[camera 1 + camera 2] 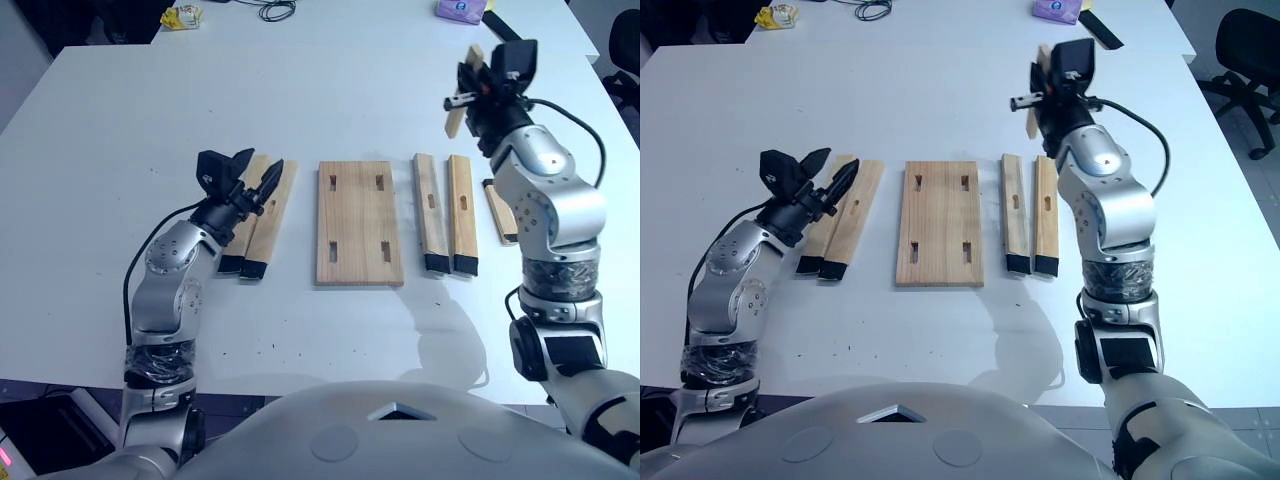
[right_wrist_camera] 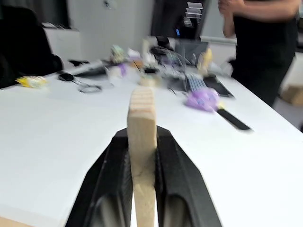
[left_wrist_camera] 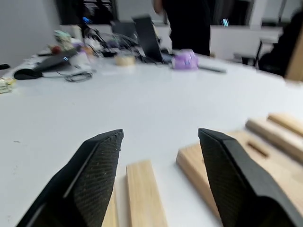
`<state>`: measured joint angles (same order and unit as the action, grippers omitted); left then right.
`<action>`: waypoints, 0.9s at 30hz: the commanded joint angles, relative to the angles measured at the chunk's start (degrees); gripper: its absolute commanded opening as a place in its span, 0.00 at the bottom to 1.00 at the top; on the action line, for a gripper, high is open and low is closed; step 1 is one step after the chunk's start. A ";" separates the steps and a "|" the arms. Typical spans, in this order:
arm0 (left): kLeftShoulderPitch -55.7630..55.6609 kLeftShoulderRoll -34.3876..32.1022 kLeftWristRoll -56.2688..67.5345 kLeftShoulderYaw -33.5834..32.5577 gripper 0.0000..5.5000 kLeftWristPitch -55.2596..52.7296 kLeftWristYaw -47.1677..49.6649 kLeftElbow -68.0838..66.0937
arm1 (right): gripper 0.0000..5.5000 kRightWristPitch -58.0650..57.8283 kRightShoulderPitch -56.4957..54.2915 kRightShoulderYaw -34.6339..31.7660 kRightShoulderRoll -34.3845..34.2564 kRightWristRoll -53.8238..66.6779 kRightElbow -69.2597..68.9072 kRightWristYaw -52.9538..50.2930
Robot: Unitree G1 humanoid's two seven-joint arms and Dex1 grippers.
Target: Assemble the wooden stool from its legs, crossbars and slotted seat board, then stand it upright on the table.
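Pickup step: right tool (image 2: pixel 142 142) clamps a crossbar (image 2: pixel 142 106) aloft.
Over legs (image 1: pixel 268 212), left tool (image 3: pixel 161 137) apart — next, probably, slot crossbar into a leg.

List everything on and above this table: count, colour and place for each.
table: one, white, under everything
seat board: one, light wood, four slots, flat at centre
left legs: two, light wood, black tips, left of the seat board
right legs: two, same colours, right of it
lying crossbar: one, light wood, beside the right arm
held crossbar: one, light wood, raised at far right
purple pack: one, far edge
left hand: black, open, above the left legs
right hand: black, shut on the held crossbar
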<state>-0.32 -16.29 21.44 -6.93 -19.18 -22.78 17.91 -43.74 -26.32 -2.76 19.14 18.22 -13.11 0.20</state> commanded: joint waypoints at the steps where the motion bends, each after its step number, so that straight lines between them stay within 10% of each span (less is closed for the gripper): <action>1: 2.59 3.37 1.12 -2.32 0.54 0.37 4.42 2.59 | 0.08 -11.97 -1.62 -6.25 3.30 3.80 0.08 2.20; 27: 9.22 10.22 -2.11 -2.69 0.54 6.21 13.96 5.99 | 0.08 -40.19 -11.64 -7.86 6.85 2.77 6.19 7.77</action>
<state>9.24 -5.94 19.76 -9.39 -13.01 -9.21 24.05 -83.54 -38.27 -10.97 26.50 21.97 -7.45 8.32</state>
